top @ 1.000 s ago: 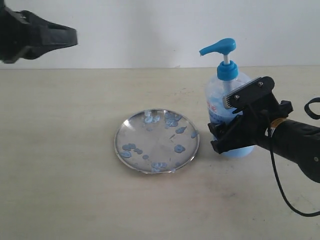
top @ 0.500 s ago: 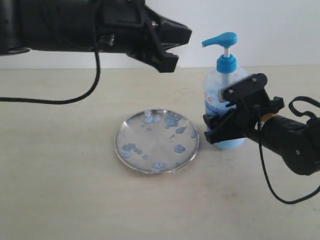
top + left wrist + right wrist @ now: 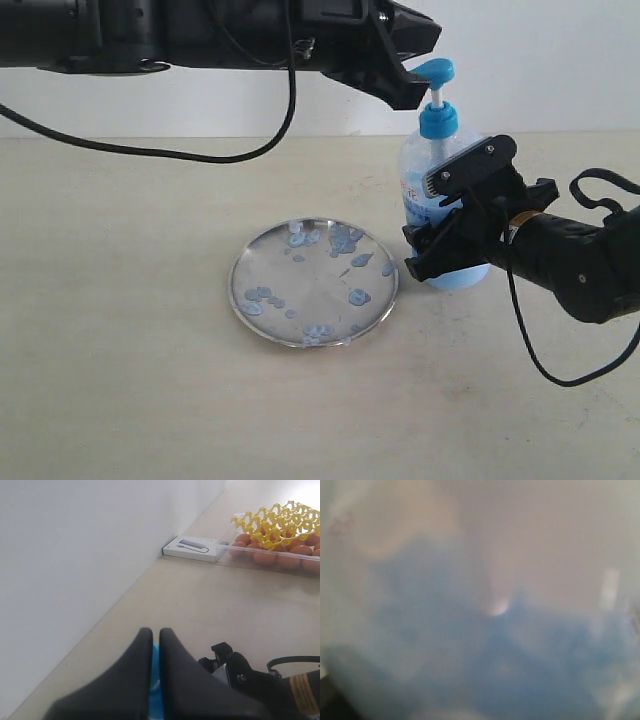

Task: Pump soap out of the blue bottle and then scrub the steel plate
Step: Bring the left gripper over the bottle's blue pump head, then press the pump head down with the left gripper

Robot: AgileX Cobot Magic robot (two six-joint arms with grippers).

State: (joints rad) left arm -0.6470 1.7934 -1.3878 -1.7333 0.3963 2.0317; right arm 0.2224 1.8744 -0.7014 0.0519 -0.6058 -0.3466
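Observation:
The blue bottle [image 3: 432, 196] stands right of the steel plate [image 3: 314, 318], its blue pump head [image 3: 437, 70] up. My right gripper [image 3: 447, 243] is shut on the bottle's lower body; in the right wrist view only the blurred bottle with its light blue soap [image 3: 495, 670] shows. My left gripper [image 3: 418, 55] reaches across from the upper left, shut, its tips against the pump head's nozzle end. Between the closed fingers [image 3: 175, 670] a strip of the blue pump head [image 3: 155, 680] shows below. Pale blue soap blobs [image 3: 359, 297] dot the plate.
The beige table [image 3: 130, 380] meets a white wall behind. The left arm's cable [image 3: 230, 150] hangs above the table's back. In the left wrist view, a white box [image 3: 192, 547] and a clear tray of orange eggs under yellow netting [image 3: 280, 535] sit along the wall.
My left arm has swept right from the upper left corner to the pump head. My right gripper has shifted the bottle a little leftward, toward the plate.

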